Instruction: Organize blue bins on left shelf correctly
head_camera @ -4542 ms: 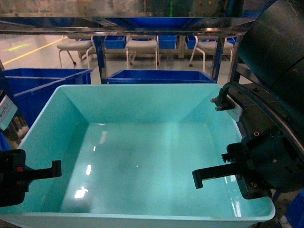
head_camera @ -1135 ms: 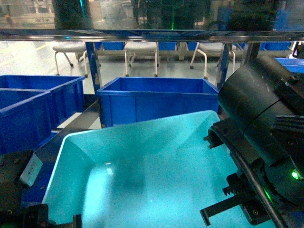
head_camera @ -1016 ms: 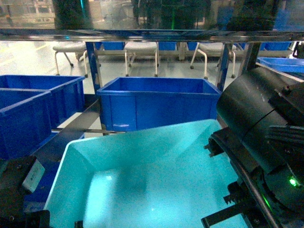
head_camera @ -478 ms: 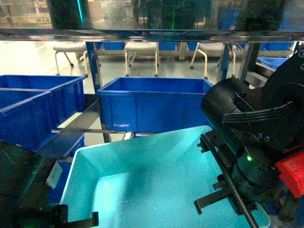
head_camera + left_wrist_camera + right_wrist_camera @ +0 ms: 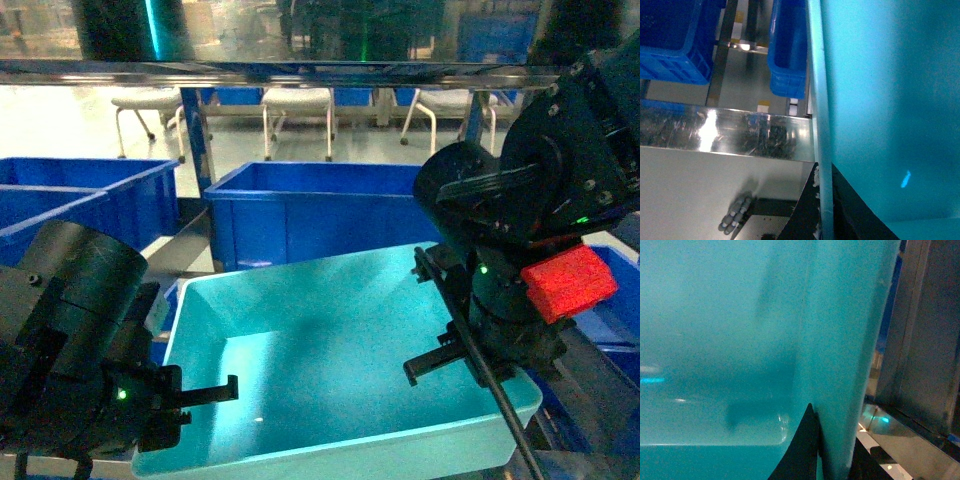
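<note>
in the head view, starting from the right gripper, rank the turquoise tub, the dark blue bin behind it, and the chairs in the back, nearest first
1. Turquoise tub: the right gripper clamps its right wall.
2. Dark blue bin: directly behind the tub.
3. Chairs: on the floor at the back, beyond the bin.

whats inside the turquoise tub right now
Nothing lies in the turquoise tub: its floor shows bare, with only light glints. Each gripper, left and right, has one finger reaching inside over a side wall.

Black arms [image 5: 520,200], red block [image 5: 568,282], green lights
</note>
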